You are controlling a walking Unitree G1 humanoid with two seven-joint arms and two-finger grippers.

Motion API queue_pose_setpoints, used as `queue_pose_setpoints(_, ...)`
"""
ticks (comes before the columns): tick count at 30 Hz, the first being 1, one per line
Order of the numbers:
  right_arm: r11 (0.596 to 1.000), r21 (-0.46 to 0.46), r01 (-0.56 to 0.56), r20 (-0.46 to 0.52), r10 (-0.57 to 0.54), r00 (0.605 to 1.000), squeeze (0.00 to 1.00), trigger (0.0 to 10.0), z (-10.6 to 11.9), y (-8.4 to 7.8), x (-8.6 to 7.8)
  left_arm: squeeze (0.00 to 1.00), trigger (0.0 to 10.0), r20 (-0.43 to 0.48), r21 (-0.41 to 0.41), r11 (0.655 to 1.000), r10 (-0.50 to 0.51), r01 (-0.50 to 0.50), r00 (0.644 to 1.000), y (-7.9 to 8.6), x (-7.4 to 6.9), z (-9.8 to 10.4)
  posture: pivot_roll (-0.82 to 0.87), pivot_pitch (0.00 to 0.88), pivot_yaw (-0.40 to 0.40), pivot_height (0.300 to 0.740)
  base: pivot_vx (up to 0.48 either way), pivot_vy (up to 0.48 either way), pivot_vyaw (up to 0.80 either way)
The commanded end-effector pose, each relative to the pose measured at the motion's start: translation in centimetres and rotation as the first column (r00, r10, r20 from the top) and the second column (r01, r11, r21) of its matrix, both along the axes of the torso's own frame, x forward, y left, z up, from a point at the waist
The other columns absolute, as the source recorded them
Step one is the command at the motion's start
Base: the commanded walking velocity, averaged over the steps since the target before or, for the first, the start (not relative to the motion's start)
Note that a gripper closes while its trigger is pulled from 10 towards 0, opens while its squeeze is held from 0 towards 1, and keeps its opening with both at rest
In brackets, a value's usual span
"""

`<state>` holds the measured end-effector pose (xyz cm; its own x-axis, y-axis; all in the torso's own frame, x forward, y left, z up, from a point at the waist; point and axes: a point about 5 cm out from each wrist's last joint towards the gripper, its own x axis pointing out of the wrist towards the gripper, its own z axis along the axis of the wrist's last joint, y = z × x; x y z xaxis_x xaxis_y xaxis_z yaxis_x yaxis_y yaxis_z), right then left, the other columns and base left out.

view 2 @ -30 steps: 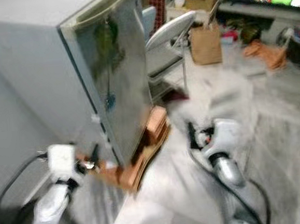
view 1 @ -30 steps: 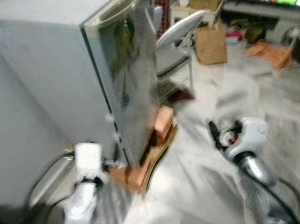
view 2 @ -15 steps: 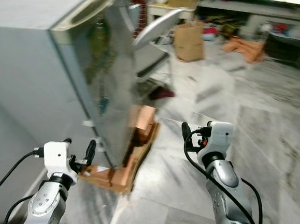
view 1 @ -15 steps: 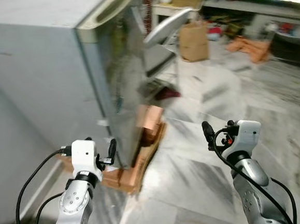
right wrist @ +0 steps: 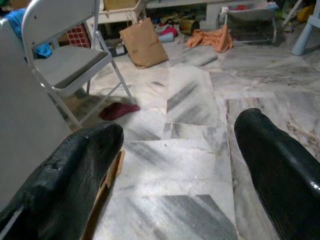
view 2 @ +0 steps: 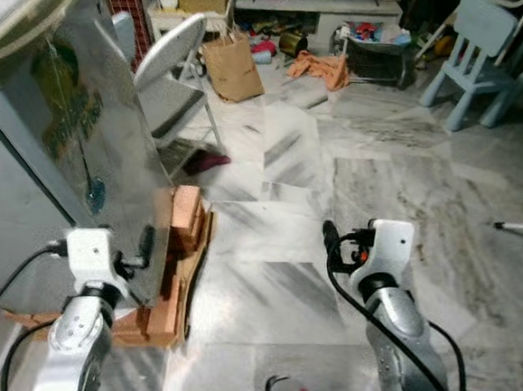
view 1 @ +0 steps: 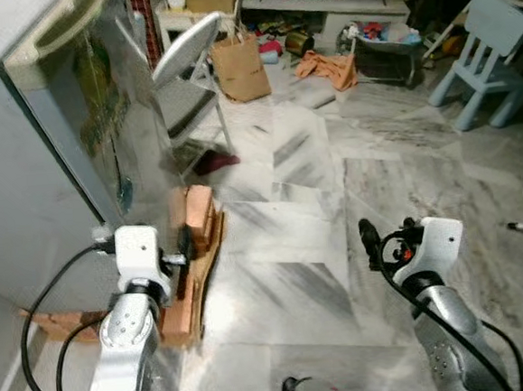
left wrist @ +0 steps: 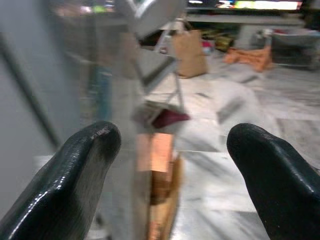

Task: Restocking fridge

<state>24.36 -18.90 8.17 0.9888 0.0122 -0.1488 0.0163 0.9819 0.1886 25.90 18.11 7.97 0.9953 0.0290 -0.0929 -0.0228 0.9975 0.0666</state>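
A grey fridge (view 1: 52, 130) with a shiny closed door stands at the left, resting on bricks and cardboard (view 1: 194, 221). My left gripper (view 1: 183, 254) hangs low beside the fridge's front corner, close to the bricks. In the left wrist view the left gripper (left wrist: 170, 150) is open, with nothing between its fingers (left wrist: 80, 165). My right gripper (view 1: 369, 239) hovers over the marble floor, well to the right of the fridge. Its fingers (right wrist: 80, 165) are also spread apart and hold nothing.
A grey folding chair (view 1: 183, 61) stands just past the fridge, with a brown paper bag (view 1: 238, 66) behind it. Orange cloth (view 1: 328, 68) and clutter lie by a low shelf at the back. A blue child's chair (view 1: 493, 28) is at far right. Marble floor (view 1: 316, 200) lies ahead.
The camera has swung to the right: the fridge now sits at the left edge and more floor and the blue chair show. Both arms keep about the same pose.
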Motion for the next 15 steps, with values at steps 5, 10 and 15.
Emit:
queue_pose_setpoints(5,1.000,-0.007,0.017,0.018,-0.017,1.000,0.00,10.0,0.6,-0.5,-0.3,0.00,10.0,-0.012,-0.007,0.998,-0.059,0.059,0.998,-0.5,-0.9,0.0,0.03,0.081,-0.020,0.740,0.000,0.053,0.00)
queue_pose_setpoints(10,1.000,0.010,0.022,0.013,-0.023,1.000,0.00,10.0,0.5,-0.1,-0.3,0.00,10.0,-0.005,0.009,0.993,-0.121,0.121,0.993,-1.6,-1.5,0.0,0.04,0.078,-0.018,0.740,0.000,0.473,-0.10)
queue_pose_setpoints(15,1.000,0.016,0.013,0.019,-0.013,1.000,0.00,10.0,0.7,0.2,-0.2,0.00,10.0,-0.009,-0.001,0.986,-0.167,0.167,0.986,-2.5,-1.7,-0.1,0.04,0.075,-0.018,0.740,0.000,0.462,-0.80)
